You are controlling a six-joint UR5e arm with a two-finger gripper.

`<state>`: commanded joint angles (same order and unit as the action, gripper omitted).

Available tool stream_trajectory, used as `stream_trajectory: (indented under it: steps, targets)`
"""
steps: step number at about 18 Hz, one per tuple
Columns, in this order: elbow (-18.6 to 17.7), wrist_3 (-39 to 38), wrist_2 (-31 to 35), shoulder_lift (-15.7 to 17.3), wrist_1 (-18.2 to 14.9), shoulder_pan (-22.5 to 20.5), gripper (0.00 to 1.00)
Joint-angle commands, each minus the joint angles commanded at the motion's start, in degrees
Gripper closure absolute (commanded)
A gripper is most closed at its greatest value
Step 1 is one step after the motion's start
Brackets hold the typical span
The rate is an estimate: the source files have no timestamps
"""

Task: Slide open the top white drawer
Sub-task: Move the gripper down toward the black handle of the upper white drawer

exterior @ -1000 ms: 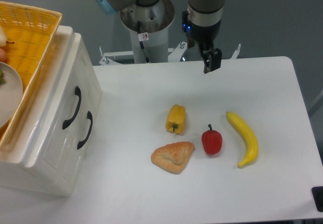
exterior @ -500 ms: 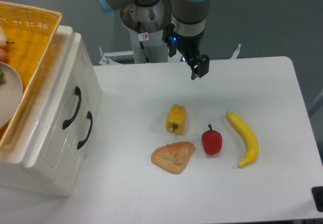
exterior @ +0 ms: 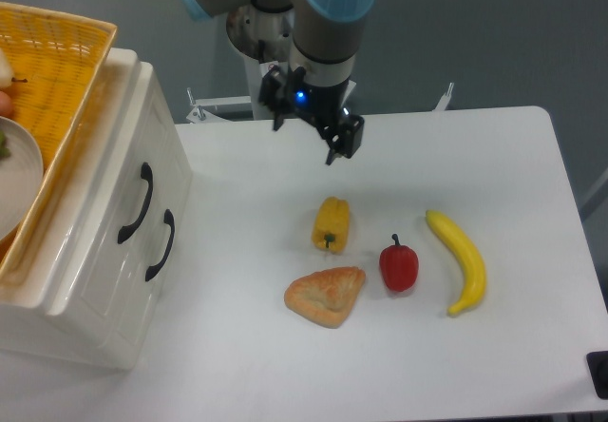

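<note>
The top white drawer (exterior: pixel 122 189) sits closed in the white cabinet (exterior: pixel 90 279) at the table's left – black handle (exterior: pixel 136 202) untouched. The gripper (exterior: pixel 344 140) hangs above the table behind a yellow pepper (exterior: pixel 331 224), well apart from the drawer – its fingers are apart

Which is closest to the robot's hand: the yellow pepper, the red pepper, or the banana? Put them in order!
From the hand, nearest first:
1. Yellow pepper, just below the hand on the table.
2. Red pepper, farther down and to the picture's right.
3. Banana, farthest, out toward the table's right edge.
</note>
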<state>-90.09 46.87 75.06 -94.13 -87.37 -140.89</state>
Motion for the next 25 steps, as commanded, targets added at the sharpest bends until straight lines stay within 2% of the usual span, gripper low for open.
stream_trajectory:
  steps: [2,7,9,12,25]
  targets:
    - [0.2,-5.6,-0.2,-1.1,1.1,1.7,0.00]
    - [0.2,-12.6,-0.2,-2.6,2.7,3.7,0.00]
    - [0.4,-16.4,-0.3,-3.5,4.3,6.0,0.00]
    - [0.7,-22.3,-2.7,-5.1,6.2,7.0,0.00]
    - [1.3,-28.9,-3.3,-8.3,6.8,12.1,0.00]
